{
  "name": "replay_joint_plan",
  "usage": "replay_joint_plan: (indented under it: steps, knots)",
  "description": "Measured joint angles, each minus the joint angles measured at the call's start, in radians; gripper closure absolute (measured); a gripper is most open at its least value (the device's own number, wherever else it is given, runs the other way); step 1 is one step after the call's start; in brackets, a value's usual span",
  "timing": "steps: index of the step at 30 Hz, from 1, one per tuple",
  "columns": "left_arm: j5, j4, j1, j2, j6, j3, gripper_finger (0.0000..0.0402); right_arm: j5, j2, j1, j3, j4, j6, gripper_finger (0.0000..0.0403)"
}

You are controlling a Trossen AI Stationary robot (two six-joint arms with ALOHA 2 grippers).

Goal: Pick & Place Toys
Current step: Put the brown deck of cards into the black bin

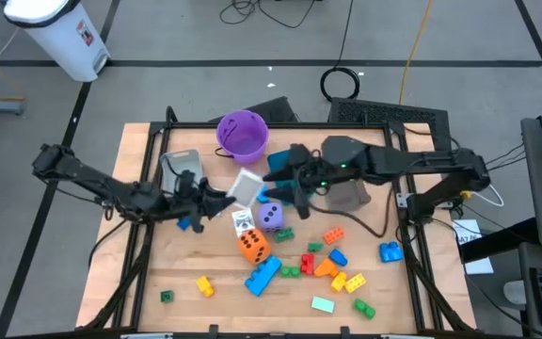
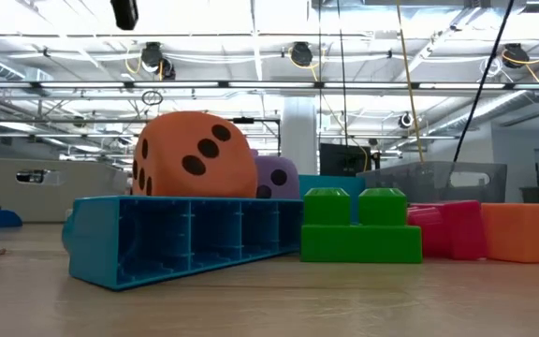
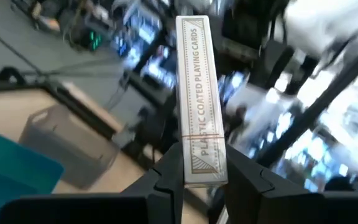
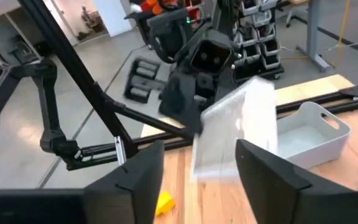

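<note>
Your left gripper (image 3: 199, 180) is clamped on a white boxed deck of playing cards (image 3: 199, 99) printed "PLASTIC COATED PLAYING CARDS", holding it by one end so the box stands up out of the fingers (image 3: 166, 186); from above you see that pack above the middle of the wooden bench (image 1: 139, 282), just in front of the purple plastic bucket (image 1: 243, 133). Your right gripper (image 4: 197, 165) faces it from the other side with its jaws spread apart and nothing between them, the pack sitting in the gap a little beyond its fingertips. Below the pack lie a white patterned card pack, a purple dotted die (image 1: 271, 217) and a large orange dotted die (image 1: 253, 245), with the long blue plastic brick (image 1: 263, 275) touching the orange one. More loose bricks spread toward the near right: green (image 1: 285, 234), red (image 1: 307, 264), orange (image 1: 333, 234) and yellow (image 1: 339, 281). A yellow brick (image 1: 205, 285) lies apart at the near left. A grey bin (image 1: 179, 165) sits by your left arm.
</note>
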State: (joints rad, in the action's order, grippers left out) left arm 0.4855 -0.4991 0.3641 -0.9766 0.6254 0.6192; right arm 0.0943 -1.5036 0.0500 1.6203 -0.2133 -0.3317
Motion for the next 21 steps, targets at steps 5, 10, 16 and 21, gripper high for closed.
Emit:
replay_joint_plan:
  steps: [5,10,16,21]
  knots:
    - [-0.061,0.219,-0.002,-0.032,0.006,0.126,0.0315,0.083,-0.031,-0.033,0.000,0.037,-0.023,0.0170]
    - [-0.082,0.264,-0.003,-0.069,-0.021,0.179,0.0315,0.146,-0.031,-0.055,0.000,0.039,-0.024,0.0157]
    - [-0.101,0.260,-0.002,-0.071,-0.081,0.213,0.0314,0.144,-0.035,-0.057,0.001,0.024,-0.023,0.0161]
    - [-0.098,0.263,0.000,-0.071,-0.132,0.231,0.0314,0.145,-0.033,-0.057,0.001,0.014,-0.022,0.0167]
